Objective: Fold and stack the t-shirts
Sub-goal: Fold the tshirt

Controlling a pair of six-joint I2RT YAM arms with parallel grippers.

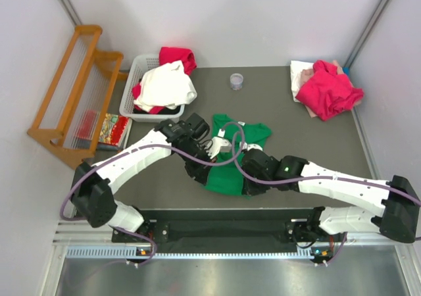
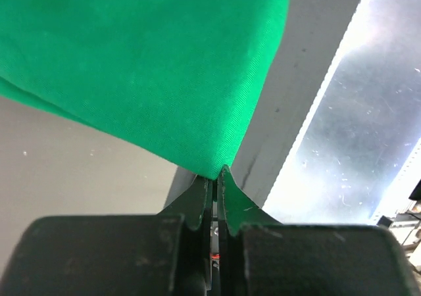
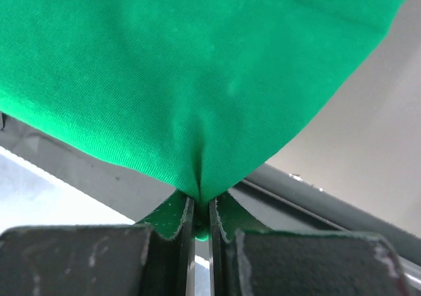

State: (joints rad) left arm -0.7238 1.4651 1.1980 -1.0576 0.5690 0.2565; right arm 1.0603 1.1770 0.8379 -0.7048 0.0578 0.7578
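- Bright green cotton: the green t-shirt (image 1: 256,135) lies on the middle of the grey table (image 1: 296,138), towards its near edge, neck end pointing away from the arms, partly under both wrists.
- The left gripper (image 2: 216,174) is pressed together on a corner of the green cloth, which fans up and away from the closed tips.
- The right gripper (image 3: 200,200) likewise pinches a gathered fold of the hem, the fabric puckered where it enters the closed tips.
- In the top view both grippers sit at the shirt's near end, left gripper at its left edge, right gripper at its right.
- Far right corner of the table: a crumpled magenta-red t-shirt (image 1: 327,89) on top of a pale tee (image 1: 299,72).
- Far left corner: a white basket (image 1: 135,72) holding a white t-shirt (image 1: 164,85), with another red tee (image 1: 179,56) draped over its back rim.
- A small clear cup (image 1: 236,81) stands near the back edge, between the basket and the right-hand pile.
- A wooden rack (image 1: 72,92) stands on the table's left side.
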